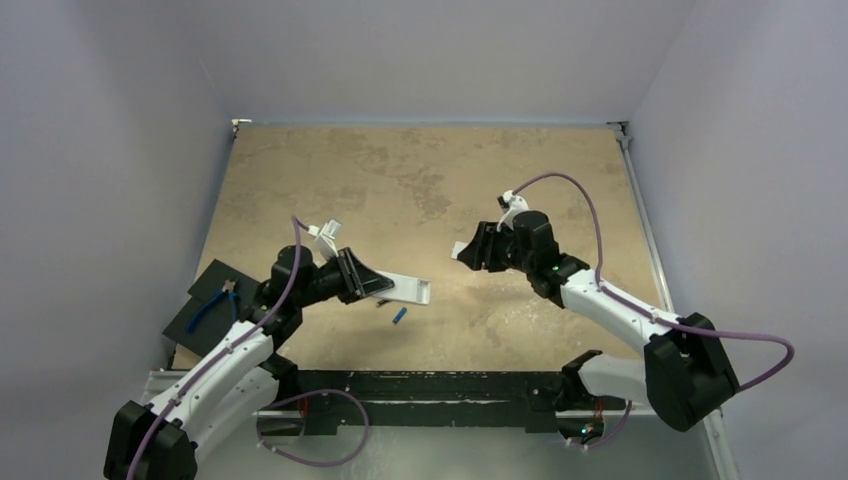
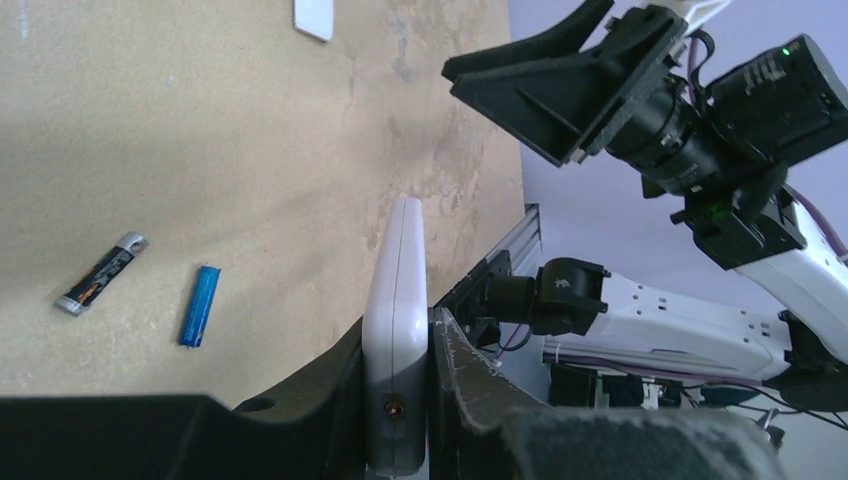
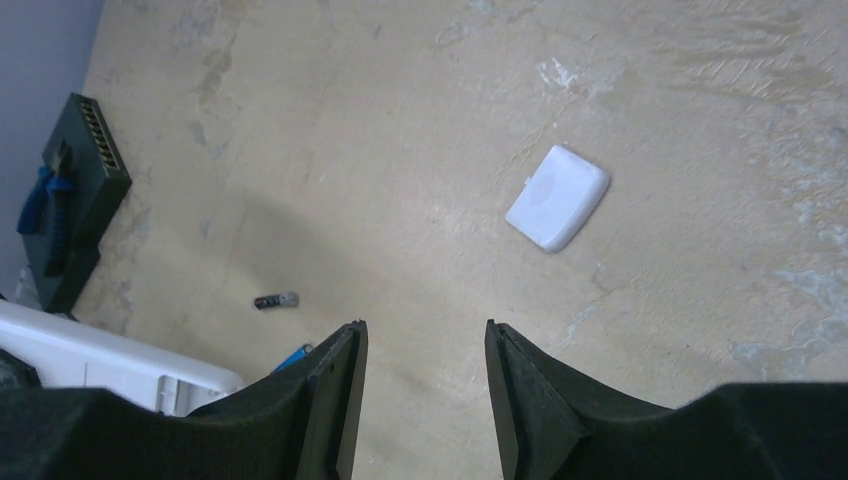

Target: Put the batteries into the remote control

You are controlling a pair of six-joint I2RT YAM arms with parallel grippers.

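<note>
My left gripper (image 2: 398, 350) is clamped on the remote control (image 2: 398, 270). It holds the remote broad face up by one end and clear of the table, with the long axis running out past my fingertips. Beside and below the remote, short of that free end, lie the two cells. The blue battery (image 2: 200, 306) and the dark battery (image 2: 101, 273) rest flat on the board, close together but apart, each slanted much the same way in my left wrist view. My left arm is the nearer one, but it is occupied, so I judge the pick falls to my right gripper (image 3: 425, 335), which hangs part open and holds nothing. From there the batteries lie toward my left arm's side. The dark one sits nearly crosswise in that wrist view, roughly along the line my fingers close on, so I expect to turn the wrist before closing across it. The blue one is half hidden behind my left finger in that view. Farther out, a white square piece (image 3: 557, 197) lies flat and alone. The table (image 1: 420, 170) is tan, mottled board. Blue-handled pliers (image 1: 212, 308) rest on a black tray (image 1: 216, 278) at its left edge, and pale walls (image 1: 110, 130) close in the space.
</note>
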